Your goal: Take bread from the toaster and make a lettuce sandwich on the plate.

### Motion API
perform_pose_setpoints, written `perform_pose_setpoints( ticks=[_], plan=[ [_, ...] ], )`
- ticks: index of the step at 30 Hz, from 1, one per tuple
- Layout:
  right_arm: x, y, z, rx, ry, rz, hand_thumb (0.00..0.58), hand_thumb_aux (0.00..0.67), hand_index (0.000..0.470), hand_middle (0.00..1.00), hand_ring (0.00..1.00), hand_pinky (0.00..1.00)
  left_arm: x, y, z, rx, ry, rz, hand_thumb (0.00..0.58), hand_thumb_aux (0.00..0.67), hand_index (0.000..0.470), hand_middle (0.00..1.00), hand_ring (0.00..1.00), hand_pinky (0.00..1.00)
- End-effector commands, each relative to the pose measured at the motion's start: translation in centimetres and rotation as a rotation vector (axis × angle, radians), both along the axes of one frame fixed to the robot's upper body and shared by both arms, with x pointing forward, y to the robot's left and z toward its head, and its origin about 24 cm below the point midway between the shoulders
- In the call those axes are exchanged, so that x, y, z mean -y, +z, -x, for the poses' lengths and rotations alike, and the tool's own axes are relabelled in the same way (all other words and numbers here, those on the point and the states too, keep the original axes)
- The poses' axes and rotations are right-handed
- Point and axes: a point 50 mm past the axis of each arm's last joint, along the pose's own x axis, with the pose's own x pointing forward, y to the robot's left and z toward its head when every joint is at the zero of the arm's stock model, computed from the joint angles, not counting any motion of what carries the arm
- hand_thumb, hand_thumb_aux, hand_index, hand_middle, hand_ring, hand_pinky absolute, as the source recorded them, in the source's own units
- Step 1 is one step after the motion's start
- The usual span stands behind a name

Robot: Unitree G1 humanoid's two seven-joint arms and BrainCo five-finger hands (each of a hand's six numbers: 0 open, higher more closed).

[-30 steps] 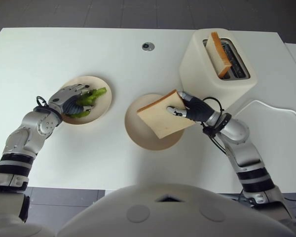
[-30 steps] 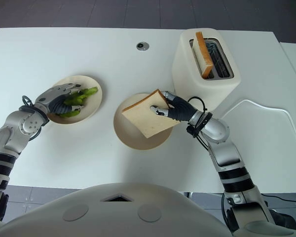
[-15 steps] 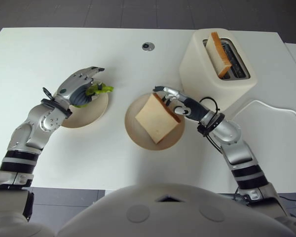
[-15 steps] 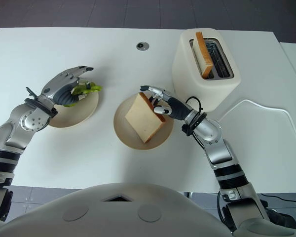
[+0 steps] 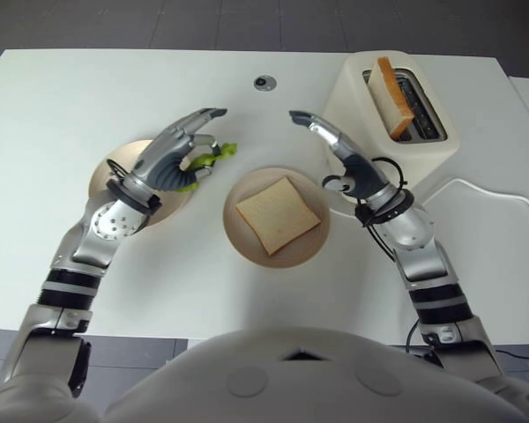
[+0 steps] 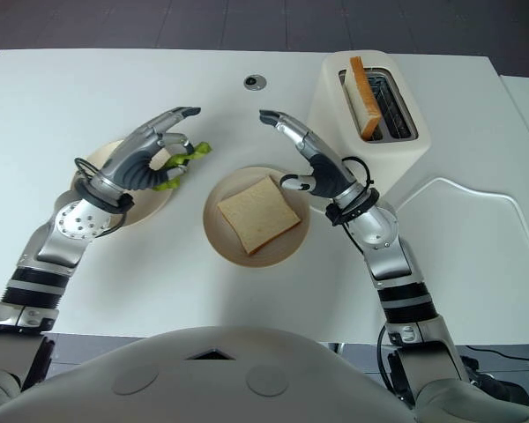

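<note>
in the left eye view, the left hand (image 5: 172,157) pinches a green leafy piece of lettuce (image 5: 213,157) in its curled fingers, over the right edge of a round tan side plate (image 5: 166,206), near the round beige plate (image 5: 238,238). in the right eye view, a square slice of pale bread (image 6: 257,213) lies flat on that beige plate. the right hand (image 6: 316,166) is spread and empty by the plate's far right rim, apart from the bread. a cream toaster (image 6: 335,123) holds another upright slice (image 6: 362,85).
</note>
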Motion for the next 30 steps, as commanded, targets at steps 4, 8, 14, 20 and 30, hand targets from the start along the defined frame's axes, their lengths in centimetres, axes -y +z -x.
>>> perform_pose_setpoints(
  ticks=[4,8,14,20,30],
  plan=[
    [0.0,1.8,1.1,-0.024,0.094,-0.134,0.000,0.000,0.000,0.00,0.00,0.00,4.4,-1.7,0.8,-0.073,-0.162,0.028,0.580,0.670,0.470,0.00,0.00,0.00],
    [0.2,2.1,1.3,-0.045,0.118,-0.166,0.000,0.000,0.000,0.00,0.00,0.00,6.4,-3.1,0.8,-0.117,-0.213,0.002,0.580,0.670,0.470,0.00,0.00,0.00],
    [0.2,2.3,1.4,-0.056,0.130,-0.168,0.000,0.000,0.000,0.00,0.00,0.00,9.2,-4.7,1.0,-0.137,-0.275,-0.064,0.580,0.670,0.470,0.00,0.00,0.00],
    [0.7,2.7,1.4,-0.044,0.114,-0.170,0.000,0.000,0.000,0.00,0.00,0.00,10.4,-5.2,1.3,-0.152,-0.312,-0.064,0.580,0.670,0.470,0.00,0.00,0.00],
    [5.8,6.1,-0.9,0.110,-0.251,-0.237,0.000,0.000,0.000,0.00,0.00,0.00,10.8,-5.6,1.8,-0.176,-0.352,-0.060,0.000,0.000,0.000,0.00,0.00,0.00]
  ],
)
